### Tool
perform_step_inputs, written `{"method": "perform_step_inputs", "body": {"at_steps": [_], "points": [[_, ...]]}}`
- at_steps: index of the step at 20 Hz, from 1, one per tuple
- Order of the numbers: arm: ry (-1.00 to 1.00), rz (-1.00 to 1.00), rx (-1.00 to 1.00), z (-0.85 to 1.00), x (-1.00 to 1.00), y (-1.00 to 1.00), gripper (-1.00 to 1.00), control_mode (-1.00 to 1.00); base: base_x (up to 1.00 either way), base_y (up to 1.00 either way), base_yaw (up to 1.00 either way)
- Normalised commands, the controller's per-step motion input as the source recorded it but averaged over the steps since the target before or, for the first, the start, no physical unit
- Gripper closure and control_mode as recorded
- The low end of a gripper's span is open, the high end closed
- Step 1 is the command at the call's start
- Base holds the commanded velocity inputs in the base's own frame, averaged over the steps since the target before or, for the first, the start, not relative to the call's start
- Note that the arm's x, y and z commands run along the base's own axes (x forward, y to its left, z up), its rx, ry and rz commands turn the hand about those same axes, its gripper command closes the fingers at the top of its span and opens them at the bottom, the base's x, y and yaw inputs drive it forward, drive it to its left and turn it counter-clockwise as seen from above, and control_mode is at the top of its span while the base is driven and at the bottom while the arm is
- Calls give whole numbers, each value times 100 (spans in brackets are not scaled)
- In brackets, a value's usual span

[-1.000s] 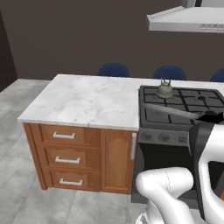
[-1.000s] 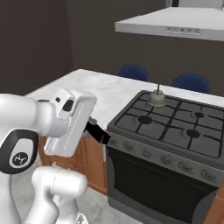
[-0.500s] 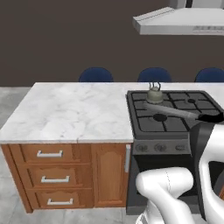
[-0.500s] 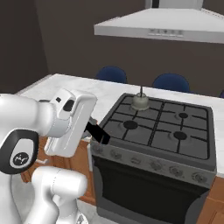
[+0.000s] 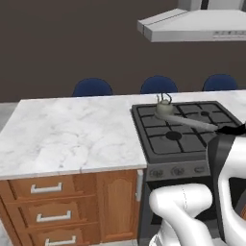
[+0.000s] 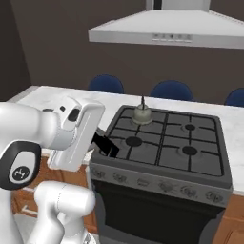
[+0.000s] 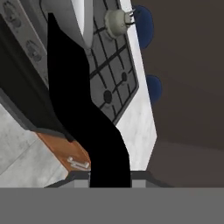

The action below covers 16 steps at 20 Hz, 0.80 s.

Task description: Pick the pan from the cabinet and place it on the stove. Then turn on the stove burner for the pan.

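Observation:
My gripper is shut on the black handle of the pan. The handle runs up the middle of the hand view to the shiny steel bowl at the top. From the left base the pan hangs as a silver strip over the right part of the stove, with the gripper at its right end. From the right base the gripper with the black handle sits at the stove's front left corner, above the knobs. A wooden cabinet is in view below the counter.
A small grey kettle stands on the back left burner. A range hood hangs above. A marble counter with wooden drawers lies left of the stove. Blue chairs stand behind.
The whole picture has shifted as the base drove along the counter, so the stove now sits more squarely ahead. The pan stays gripped by its handle.

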Motion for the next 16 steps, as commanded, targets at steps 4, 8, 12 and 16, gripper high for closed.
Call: {"method": "perform_step_inputs", "body": {"at_steps": [4,8,12,16], "points": [[0,0,0,0,0,0,100,100,51,16,-21],[0,0,0,0,0,0,100,100,51,0,-13],[0,0,0,0,0,0,100,100,50,-9,-3],[0,0,0,0,0,0,100,100,46,-3,-4]]}}
